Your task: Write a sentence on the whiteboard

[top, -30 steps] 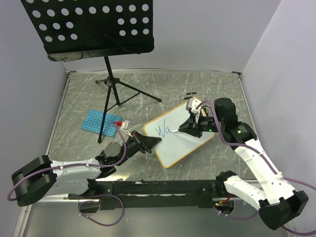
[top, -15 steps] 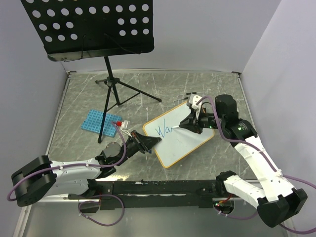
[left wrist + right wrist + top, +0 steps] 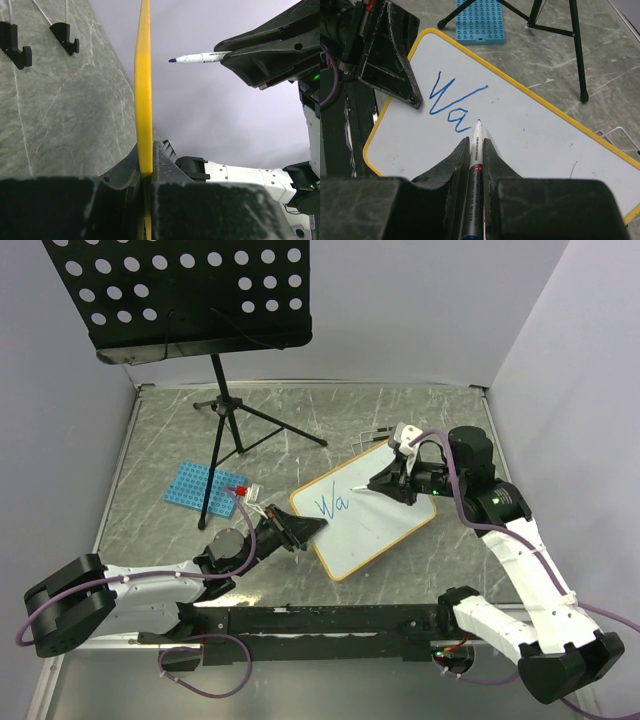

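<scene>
The right gripper [image 3: 476, 143] is clamped narrowly on a marker [image 3: 472, 190], whose blue tip points down just right of the "a". The left wrist view shows a gap between tip and board, so the pen is lifted. The left gripper [image 3: 145, 152] is pinched tight on the yellow-framed edge of the whiteboard [image 3: 540, 135], bracing it at its lower-left corner in the overhead view. The board is held slanted above the middle of the surface [image 3: 160, 440], and the sentence [image 3: 451, 102] on it reads only "Wa".

The step in hand looks like the next letter, with most of the writing left to do. To do it well, the tip should land close beside the "a" on the same rising baseline, with light, even pressure and strokes about the size of the letters already there. The left grip must hold the board from sliding.

The surface is grey and marble-patterned. A blue perforated rack [image 3: 198, 485] lies left of the board. A black music stand [image 3: 180, 295] rises at upper left, and pale walls [image 3: 400, 310] close it in.
</scene>
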Motion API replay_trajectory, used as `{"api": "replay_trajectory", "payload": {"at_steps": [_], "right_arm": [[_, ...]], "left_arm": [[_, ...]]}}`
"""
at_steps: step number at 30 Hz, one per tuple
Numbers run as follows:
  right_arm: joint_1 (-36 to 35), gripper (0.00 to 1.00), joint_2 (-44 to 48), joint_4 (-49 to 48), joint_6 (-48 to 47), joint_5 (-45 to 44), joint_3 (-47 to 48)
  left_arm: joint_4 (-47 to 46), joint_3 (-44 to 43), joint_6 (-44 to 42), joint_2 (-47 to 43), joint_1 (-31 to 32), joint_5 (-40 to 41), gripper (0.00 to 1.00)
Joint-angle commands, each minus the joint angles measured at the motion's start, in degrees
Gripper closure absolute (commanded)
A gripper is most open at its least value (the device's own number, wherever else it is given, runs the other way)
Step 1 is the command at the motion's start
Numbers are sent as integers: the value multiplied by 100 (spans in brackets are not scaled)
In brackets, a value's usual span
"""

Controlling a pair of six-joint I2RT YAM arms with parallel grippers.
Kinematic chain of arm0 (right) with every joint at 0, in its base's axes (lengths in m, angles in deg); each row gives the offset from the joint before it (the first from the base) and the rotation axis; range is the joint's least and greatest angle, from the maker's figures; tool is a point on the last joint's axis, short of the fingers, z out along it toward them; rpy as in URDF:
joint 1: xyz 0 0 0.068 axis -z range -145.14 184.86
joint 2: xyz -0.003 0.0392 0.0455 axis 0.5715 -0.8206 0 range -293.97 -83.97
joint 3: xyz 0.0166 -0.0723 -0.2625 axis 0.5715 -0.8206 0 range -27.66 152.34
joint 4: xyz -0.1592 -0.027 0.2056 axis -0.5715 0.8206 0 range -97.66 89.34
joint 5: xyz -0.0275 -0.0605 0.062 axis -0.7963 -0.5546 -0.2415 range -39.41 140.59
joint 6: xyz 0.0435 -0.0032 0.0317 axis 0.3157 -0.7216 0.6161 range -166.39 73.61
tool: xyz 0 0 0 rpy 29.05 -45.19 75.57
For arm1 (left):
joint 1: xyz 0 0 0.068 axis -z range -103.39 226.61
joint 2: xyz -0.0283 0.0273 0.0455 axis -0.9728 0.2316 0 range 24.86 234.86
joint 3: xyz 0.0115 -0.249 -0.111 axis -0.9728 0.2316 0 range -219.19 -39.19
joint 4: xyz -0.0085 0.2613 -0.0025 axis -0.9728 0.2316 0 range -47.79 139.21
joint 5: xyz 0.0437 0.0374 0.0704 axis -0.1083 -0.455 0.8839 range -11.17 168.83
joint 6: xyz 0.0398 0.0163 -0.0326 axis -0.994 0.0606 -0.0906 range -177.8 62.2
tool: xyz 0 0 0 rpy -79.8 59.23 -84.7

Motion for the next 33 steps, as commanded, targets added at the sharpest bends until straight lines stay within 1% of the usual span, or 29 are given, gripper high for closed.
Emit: {"api": "replay_trajectory", "payload": {"at_steps": [1, 14, 33], "right_arm": [[149, 100, 179, -272, 104, 267, -102], [228, 100, 267, -351, 113, 602, -305], [281, 100, 372, -272, -19, 857, -410]], "left_arm": [[-1067, -88, 123, -86, 4, -147, 99], [-1049, -140, 96, -34, 4, -261, 99], [-1093, -184, 96, 63, 4, -331, 99]]}}
